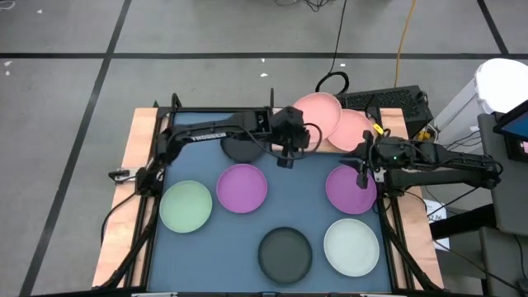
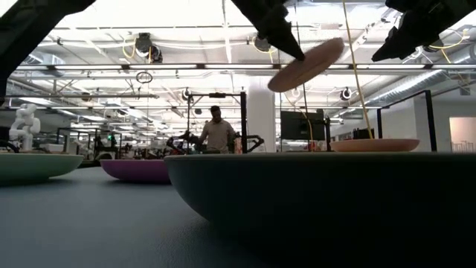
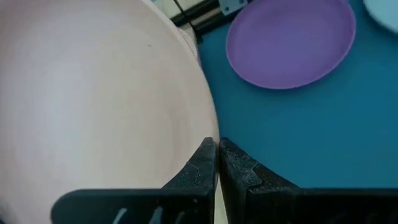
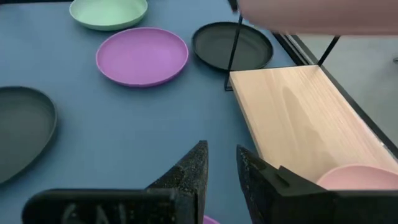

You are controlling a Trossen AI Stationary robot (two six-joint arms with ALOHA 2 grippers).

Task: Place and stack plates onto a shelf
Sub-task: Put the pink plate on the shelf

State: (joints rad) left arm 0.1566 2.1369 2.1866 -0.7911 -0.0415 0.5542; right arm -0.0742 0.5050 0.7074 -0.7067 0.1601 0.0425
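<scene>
Big workshop room behind the blue mat [image 1: 272,214]; the left gripper [image 3: 216,163] has its fingers pinched on a pink plate's [image 1: 318,114] rim, tilted above the wooden shelf [image 4: 298,118] at the surface's far edge. Second pink plate [image 1: 353,130] sits on the shelf, and the right gripper [image 4: 221,171], fingers parted and empty, hangs over the purple plate [image 1: 348,188] by the mat's right edge.

Smooth matt plastic plates [image 4: 142,55], a pale-grained wooden shelf [image 4: 298,118], a matt blue mat [image 4: 124,124].

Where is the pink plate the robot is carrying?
The carried pink plate hangs tilted in the left end effector, at the table's far edge in the high view, beside the other pink plate on the wooden shelf.
</scene>
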